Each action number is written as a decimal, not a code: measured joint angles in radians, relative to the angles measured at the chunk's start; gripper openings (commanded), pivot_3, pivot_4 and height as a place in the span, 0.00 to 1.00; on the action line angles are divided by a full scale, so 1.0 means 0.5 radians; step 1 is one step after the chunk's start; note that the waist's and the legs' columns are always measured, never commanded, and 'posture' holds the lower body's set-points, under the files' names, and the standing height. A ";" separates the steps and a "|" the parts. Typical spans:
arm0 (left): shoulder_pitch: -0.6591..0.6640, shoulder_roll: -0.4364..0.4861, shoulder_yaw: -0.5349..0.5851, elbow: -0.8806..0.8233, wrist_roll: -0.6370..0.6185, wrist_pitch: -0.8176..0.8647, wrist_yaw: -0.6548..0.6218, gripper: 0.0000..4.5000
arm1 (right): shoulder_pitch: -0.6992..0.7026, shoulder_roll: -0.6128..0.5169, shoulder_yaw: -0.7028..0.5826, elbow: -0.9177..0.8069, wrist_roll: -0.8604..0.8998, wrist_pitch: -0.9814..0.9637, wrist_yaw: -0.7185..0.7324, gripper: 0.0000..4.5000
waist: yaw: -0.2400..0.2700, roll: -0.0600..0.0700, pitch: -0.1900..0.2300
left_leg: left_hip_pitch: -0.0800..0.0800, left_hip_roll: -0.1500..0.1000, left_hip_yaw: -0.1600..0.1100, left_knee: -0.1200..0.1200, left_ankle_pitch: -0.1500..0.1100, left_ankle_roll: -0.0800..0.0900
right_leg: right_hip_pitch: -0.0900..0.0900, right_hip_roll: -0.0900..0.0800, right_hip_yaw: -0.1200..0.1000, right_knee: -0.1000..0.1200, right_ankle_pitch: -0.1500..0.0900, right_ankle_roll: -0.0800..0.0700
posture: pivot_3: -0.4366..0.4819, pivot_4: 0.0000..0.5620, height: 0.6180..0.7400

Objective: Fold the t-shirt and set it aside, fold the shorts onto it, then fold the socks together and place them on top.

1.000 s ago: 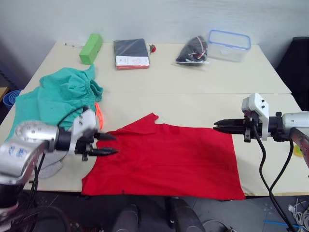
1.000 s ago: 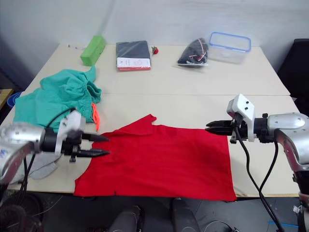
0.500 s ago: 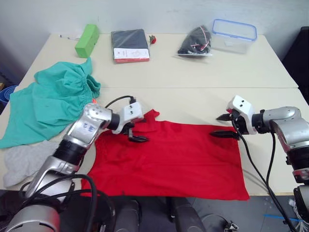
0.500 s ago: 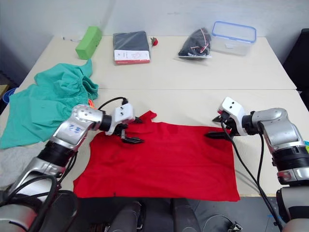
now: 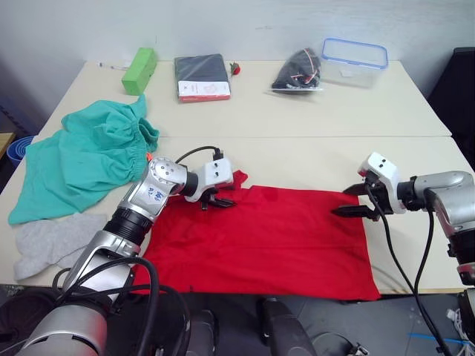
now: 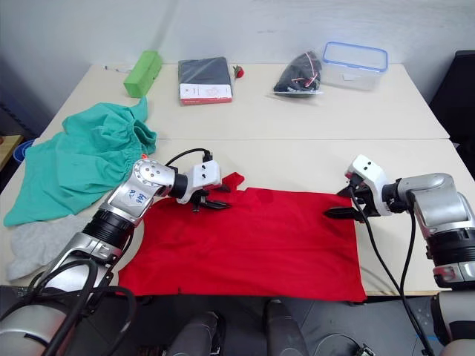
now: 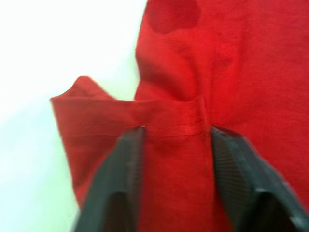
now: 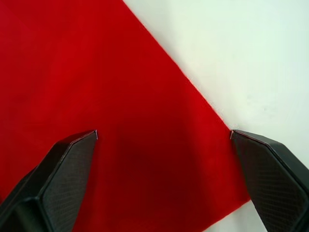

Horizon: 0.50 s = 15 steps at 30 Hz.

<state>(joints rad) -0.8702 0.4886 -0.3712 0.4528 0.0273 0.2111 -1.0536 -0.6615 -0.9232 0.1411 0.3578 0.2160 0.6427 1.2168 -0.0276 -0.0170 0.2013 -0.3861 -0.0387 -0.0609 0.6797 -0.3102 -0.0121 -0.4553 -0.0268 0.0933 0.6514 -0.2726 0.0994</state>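
We see red t-shirt (image 5: pixel 267 233) spread flat, soft cloth, along table (image 5: pixel 297 126) near edge. Left gripper (image 6: pixel 215 197) at puckered sleeve, fingers apart, straddling hem fold. Right gripper (image 6: pixel 343 203) at far right corner, fingers wide apart over cloth edge. Teal shorts (image 5: pixel 82 159) bunched at table's left, gathered waistband; grey socks (image 5: pixel 44 241) limp beside them. Clear blue-rimmed tub (image 5: pixel 354 53) at back, contents unclear; dark bagged bundle (image 5: pixel 297 73) just beside it.

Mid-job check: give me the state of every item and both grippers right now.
t-shirt: flat, unfolded
shorts: crumpled, unfolded
socks: loose, at the table's near left edge
left gripper: open, straddling a sleeve seam
right gripper: open over the t-shirt's corner
plastic container: lidded
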 measured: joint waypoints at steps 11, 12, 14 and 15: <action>0.048 0.023 0.073 -0.103 -0.046 0.154 -0.125 0.01 | -0.018 0.046 -0.059 0.020 0.033 0.125 -0.041 1.00 | 0.000 0.000 0.000 | -0.001 0.000 -0.001 0.001 0.000 0.000 | 0.000 0.000 -0.001 0.000 0.000 0.000 | 0.48 0.27 1.00; 0.048 0.028 0.080 -0.105 -0.047 0.161 -0.126 0.01 | -0.019 0.048 -0.059 0.021 0.033 0.127 -0.044 1.00 | 0.000 0.000 0.000 | -0.001 0.000 -0.001 0.001 0.000 0.000 | 0.000 0.000 -0.001 0.000 0.000 0.000 | 0.48 0.27 1.00; 0.048 0.032 0.096 -0.105 -0.056 0.192 -0.129 0.12 | -0.020 0.048 -0.059 0.023 0.033 0.126 -0.044 1.00 | 0.000 0.000 0.000 | -0.001 0.000 -0.001 0.001 0.000 0.000 | 0.000 0.000 -0.001 0.000 0.000 0.000 | 0.48 0.27 1.00; 0.048 0.033 0.111 -0.106 -0.068 0.211 -0.134 0.16 | -0.020 0.048 -0.059 0.024 0.033 0.125 -0.044 1.00 | 0.000 0.000 0.000 | -0.001 0.000 -0.001 0.001 0.000 0.000 | 0.000 0.000 -0.001 0.000 0.000 0.000 | 0.48 0.27 1.00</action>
<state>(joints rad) -0.8461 0.5050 -0.3156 0.3999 -0.0066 0.3164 -1.1208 -0.6714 -0.8990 0.1116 0.3699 0.2323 0.7050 1.1946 -0.0277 -0.0170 0.2013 -0.3865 -0.0386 -0.0613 0.6800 -0.3104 -0.0120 -0.4553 -0.0268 0.0929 0.6513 -0.2726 0.0994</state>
